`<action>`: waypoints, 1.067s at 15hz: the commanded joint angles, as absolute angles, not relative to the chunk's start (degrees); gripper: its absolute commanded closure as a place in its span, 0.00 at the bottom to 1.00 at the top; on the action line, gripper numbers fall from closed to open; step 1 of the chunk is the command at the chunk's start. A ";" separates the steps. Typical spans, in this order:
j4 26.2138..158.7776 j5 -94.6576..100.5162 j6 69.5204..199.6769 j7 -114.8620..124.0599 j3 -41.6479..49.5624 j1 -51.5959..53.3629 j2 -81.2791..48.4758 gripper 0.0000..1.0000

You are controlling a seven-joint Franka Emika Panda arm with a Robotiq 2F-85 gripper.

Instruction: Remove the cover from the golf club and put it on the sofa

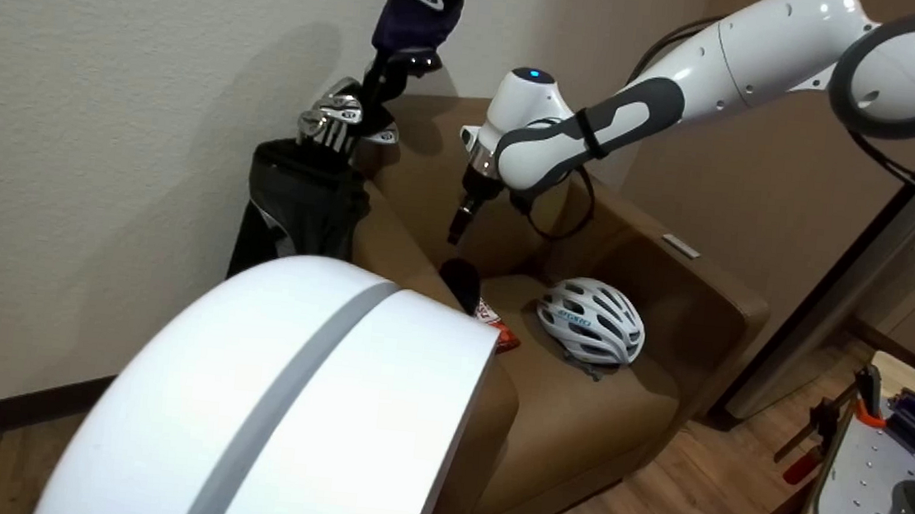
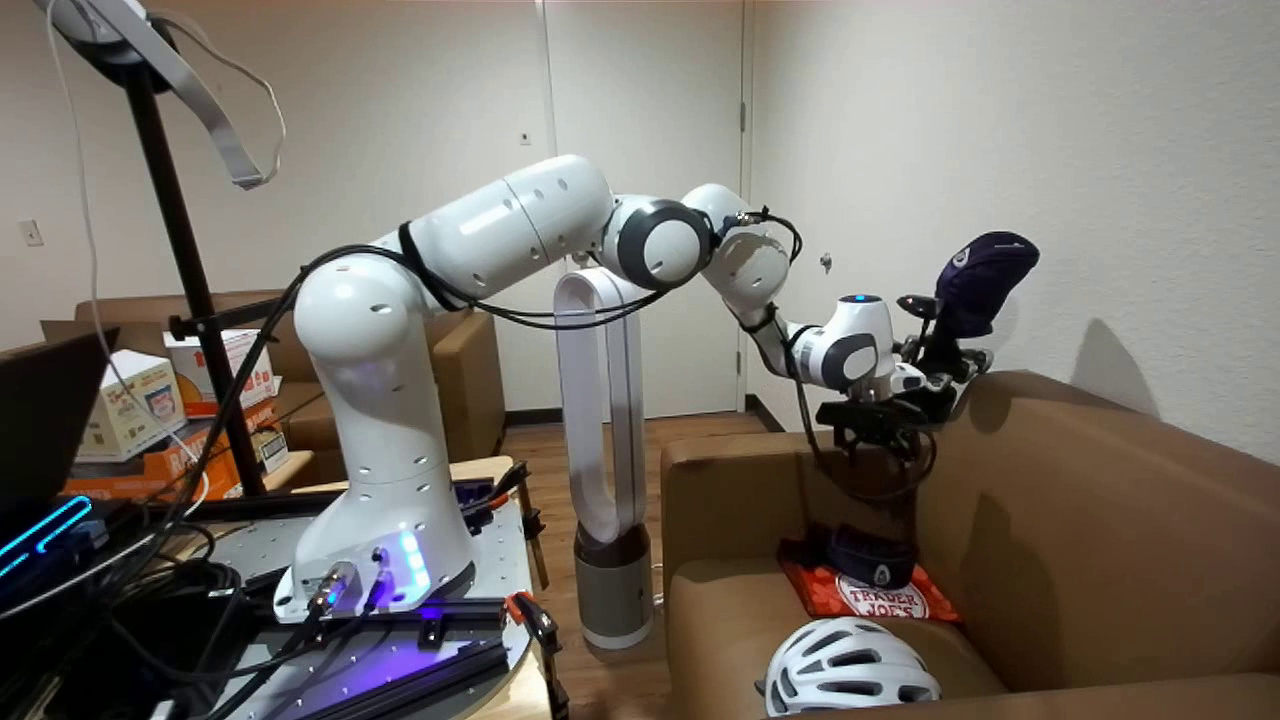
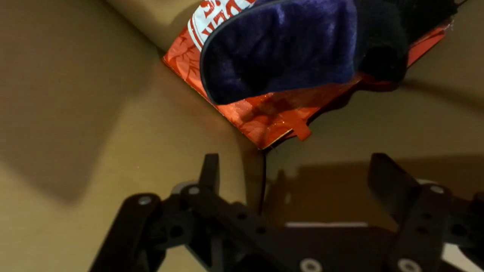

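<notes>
My hand [image 3: 295,160] hangs above the sofa [image 1: 587,430], unclenched, fingers [image 3: 209,175] spread. The navy cover [image 3: 280,53] lies on a red bag [image 3: 261,117] at a back corner of the surface [image 2: 735,610], long axis roughly along one armrest [image 1: 402,244], wide end toward the backrest [image 2: 1100,520], narrow end toward the front edge. A black golf bag [image 1: 306,194] holds clubs [image 1: 345,106].

In an exterior view, the camera looks down over the sofa [image 1: 583,434] from the golf bag [image 1: 309,198] side, with a white casing [image 1: 344,413] very near; in an exterior view, it faces nearly level from the opposite side, robot base [image 2: 385,560] left, door [image 2: 650,100] far. Both share the sofa and helmet [image 2: 845,660]. Nearest, the wrist view points down past the gripper [image 3: 293,166] at the cover [image 3: 280,53].
</notes>
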State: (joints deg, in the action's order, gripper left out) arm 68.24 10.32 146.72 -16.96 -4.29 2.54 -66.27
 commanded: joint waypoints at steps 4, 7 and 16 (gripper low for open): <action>85.22 6.01 143.80 -13.55 -5.80 0.72 -48.85 0.00; 92.81 2.18 144.07 -16.19 -8.18 -2.19 -42.88 0.00; 106.02 2.89 144.30 -15.82 -5.02 -4.48 -32.26 0.00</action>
State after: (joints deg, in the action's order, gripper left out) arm 106.22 3.45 144.49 -15.50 -5.65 -5.12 -32.22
